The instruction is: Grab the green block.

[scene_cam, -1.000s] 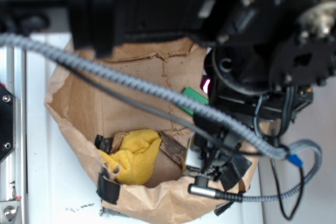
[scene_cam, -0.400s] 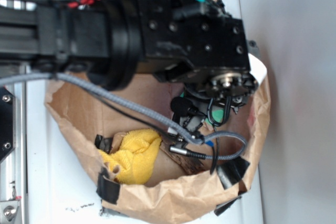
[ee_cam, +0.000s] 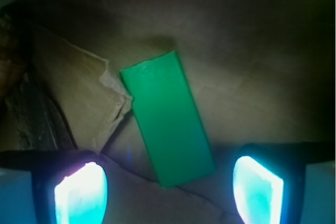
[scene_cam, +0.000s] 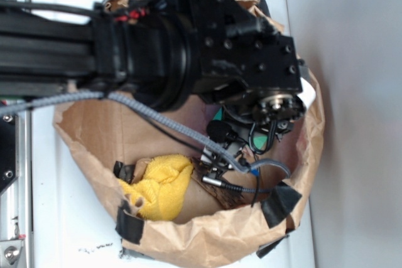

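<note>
On my wrist view the gripper [ee_cam: 169,184] has its fingers [ee_cam: 81,192] spread wide apart, and the green block [ee_cam: 167,123] lies flat on the brown paper bag [ee_cam: 252,77] between and just ahead of them, angled, untouched. A torn paper flap [ee_cam: 100,103] touches the block's left edge. On the exterior view the arm hides most of the block; the yellow cloth [scene_cam: 160,186] lies well apart, beside a dark bark piece [scene_cam: 217,189].
</note>
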### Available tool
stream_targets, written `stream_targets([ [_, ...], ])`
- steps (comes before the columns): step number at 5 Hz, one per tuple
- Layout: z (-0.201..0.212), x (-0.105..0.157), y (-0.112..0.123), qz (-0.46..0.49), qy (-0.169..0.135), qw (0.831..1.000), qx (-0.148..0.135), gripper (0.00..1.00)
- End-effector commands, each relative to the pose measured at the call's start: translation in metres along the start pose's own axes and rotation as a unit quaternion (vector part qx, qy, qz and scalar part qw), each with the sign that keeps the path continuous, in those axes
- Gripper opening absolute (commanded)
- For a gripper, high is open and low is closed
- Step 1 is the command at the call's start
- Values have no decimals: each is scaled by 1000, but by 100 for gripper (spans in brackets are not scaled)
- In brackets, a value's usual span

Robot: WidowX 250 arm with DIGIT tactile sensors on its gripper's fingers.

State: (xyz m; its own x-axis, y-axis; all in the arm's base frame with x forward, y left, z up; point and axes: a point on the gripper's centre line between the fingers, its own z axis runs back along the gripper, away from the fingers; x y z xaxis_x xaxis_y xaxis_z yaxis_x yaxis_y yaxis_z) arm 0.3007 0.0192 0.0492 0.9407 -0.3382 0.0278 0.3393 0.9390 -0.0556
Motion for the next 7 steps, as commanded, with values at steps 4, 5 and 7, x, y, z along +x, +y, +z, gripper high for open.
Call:
stream_targets([
  [4, -27, 10, -17, -27, -47, 998, 23, 0],
  [5, -5, 25, -1, -21, -57, 998, 7, 0],
  [7, 80, 15, 11, 83, -129, 988, -21, 0],
])
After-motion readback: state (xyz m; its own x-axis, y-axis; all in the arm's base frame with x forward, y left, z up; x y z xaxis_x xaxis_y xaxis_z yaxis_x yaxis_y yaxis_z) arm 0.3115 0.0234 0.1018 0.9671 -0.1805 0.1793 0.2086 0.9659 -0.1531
